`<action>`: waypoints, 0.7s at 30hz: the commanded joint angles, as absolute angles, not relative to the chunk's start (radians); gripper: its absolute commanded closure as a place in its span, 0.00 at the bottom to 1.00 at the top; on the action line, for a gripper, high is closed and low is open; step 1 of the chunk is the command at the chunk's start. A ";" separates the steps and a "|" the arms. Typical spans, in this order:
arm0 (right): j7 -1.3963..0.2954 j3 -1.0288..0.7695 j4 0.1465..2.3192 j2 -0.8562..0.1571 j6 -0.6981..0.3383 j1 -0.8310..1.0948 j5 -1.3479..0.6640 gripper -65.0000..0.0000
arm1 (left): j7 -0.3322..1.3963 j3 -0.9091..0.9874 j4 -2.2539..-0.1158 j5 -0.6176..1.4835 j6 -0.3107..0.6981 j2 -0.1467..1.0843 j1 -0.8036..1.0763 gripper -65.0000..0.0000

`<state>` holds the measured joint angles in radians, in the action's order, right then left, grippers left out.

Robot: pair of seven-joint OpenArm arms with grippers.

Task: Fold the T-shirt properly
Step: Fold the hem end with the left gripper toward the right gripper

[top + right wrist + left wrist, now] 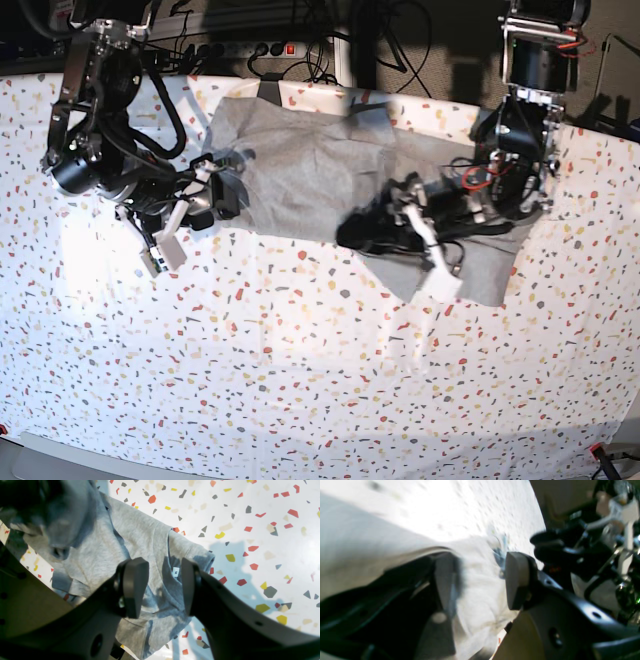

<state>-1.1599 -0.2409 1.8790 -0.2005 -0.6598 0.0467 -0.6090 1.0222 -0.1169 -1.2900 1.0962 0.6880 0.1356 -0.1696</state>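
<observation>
The grey T-shirt (300,170) lies spread, plain side up, at the back middle of the table. My right gripper (222,195) is at its left edge. In the right wrist view this gripper (162,585) is open well above the rumpled cloth (140,530), near a small white "M" label (175,572). My left gripper (365,228) is low over the shirt's front edge on the right. The left wrist view is blurred and overexposed. There the left gripper (480,575) stands partly open with bunched pale cloth (480,600) between its fingers.
A white cloth with coloured speckles (300,380) covers the table. Cables and a power strip (270,48) run along the back edge. Both arm bases (540,60) stand at the back corners. The shirt's right part (490,265) reaches toward the left arm.
</observation>
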 commanded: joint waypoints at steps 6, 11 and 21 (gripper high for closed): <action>-1.144 -0.242 1.895 -0.211 -0.666 0.031 -0.631 0.60 | 0.942 -0.229 -1.307 1.128 0.698 0.136 -0.228 0.50; -1.146 -0.254 1.895 -0.222 -0.666 0.031 -0.628 0.60 | 0.980 -0.193 -1.310 1.127 0.698 0.158 -0.291 0.50; -1.146 -0.316 1.895 -0.244 -0.665 0.031 -0.656 0.60 | 0.873 -0.023 -1.308 0.749 0.660 0.210 -0.287 0.50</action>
